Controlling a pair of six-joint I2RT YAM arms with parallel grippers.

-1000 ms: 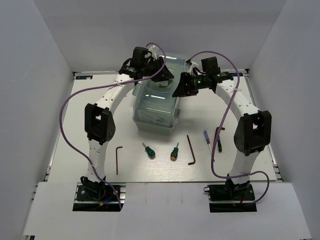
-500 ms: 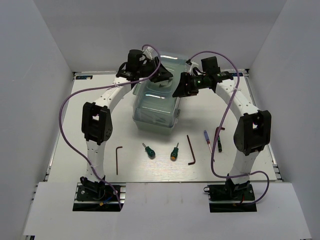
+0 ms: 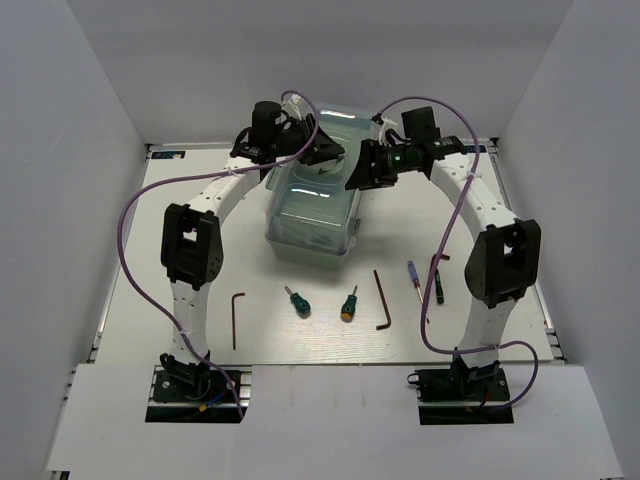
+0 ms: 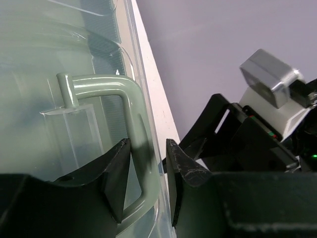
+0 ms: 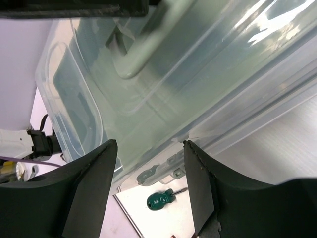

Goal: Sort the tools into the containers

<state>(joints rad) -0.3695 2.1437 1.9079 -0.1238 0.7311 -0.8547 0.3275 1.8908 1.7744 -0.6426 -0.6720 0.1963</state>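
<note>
The toolbox [image 3: 310, 215], pale green with a clear lid, stands at the table's middle back. My left gripper [image 3: 322, 152] is over its lid, and in the left wrist view [image 4: 147, 148] its jaws stand close on either side of the pale green handle [image 4: 133, 109]. My right gripper [image 3: 358, 178] is open at the lid's right edge [image 5: 150, 146], empty. On the table near the arms lie a hex key [image 3: 236, 318], two stubby green screwdrivers [image 3: 297, 301] [image 3: 349, 304], another hex key [image 3: 382, 300], a blue-handled screwdriver [image 3: 412, 274] and a dark green-handled one [image 3: 438, 280].
White walls close in the table on the left, back and right. The right wrist view shows a toolbox latch [image 5: 158, 172] and one stubby screwdriver [image 5: 161, 199] below it. Purple cables loop over both arms.
My left wrist has shifted slightly left over the lid. My right gripper has moved only a little up, staying at the lid's right edge. The tools on the table have not moved.
</note>
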